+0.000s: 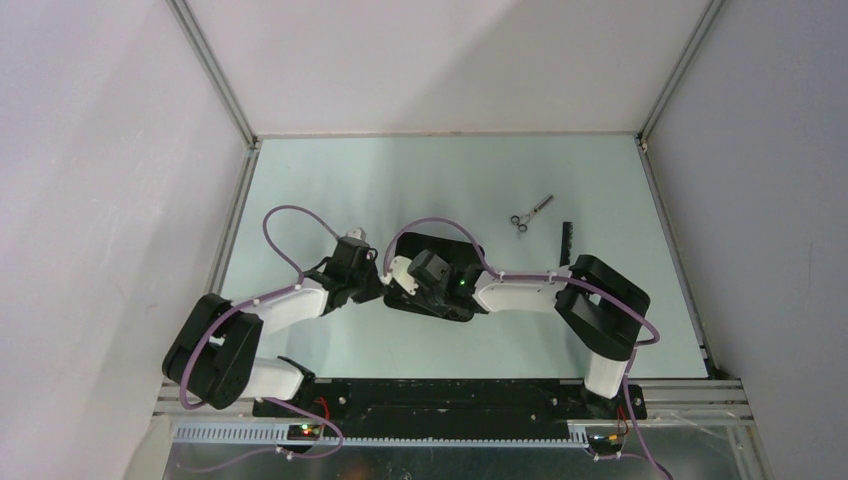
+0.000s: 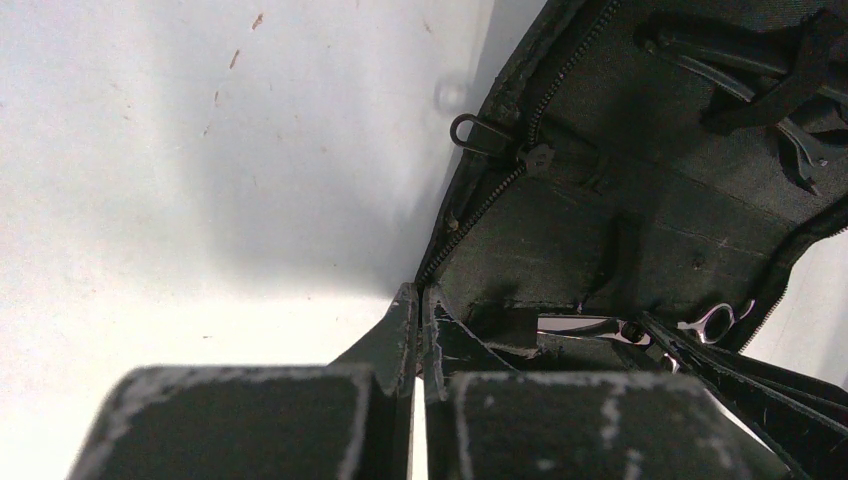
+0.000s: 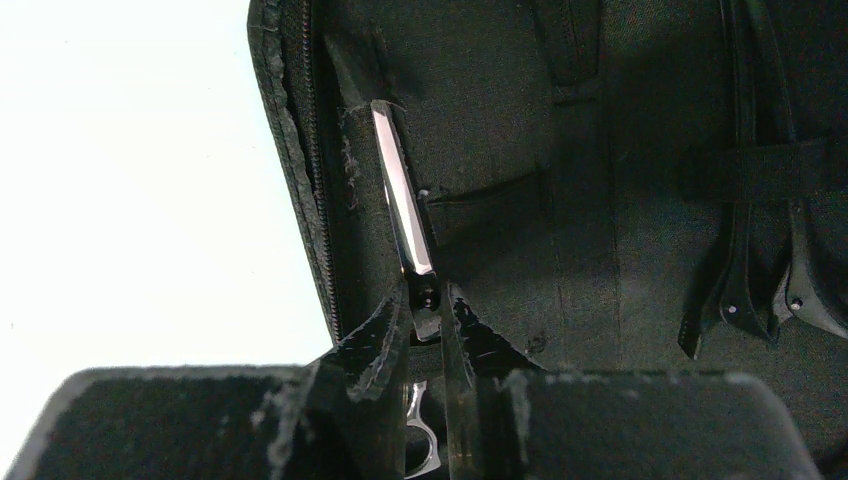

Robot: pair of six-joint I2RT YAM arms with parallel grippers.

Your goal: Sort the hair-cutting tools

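The black zip case (image 1: 447, 252) lies open mid-table. My left gripper (image 2: 420, 300) is shut on its zipped left edge (image 2: 478, 205); in the top view this gripper (image 1: 372, 280) sits at the case's left side. My right gripper (image 3: 428, 300) is shut on silver scissors (image 3: 403, 205) at the pivot, blade tip in a case pocket, ring handle behind the fingers. These scissors also show in the left wrist view (image 2: 640, 326). A second pair of scissors (image 1: 530, 213) and a black comb (image 1: 566, 243) lie on the table to the right. Thin black clips (image 3: 745, 260) sit under a strap inside the case.
The pale green table (image 1: 330, 190) is walled by white panels at the left, back and right. The right arm's elbow (image 1: 600, 300) stands close to the comb. A zip puller (image 2: 470, 132) hangs at the case's edge.
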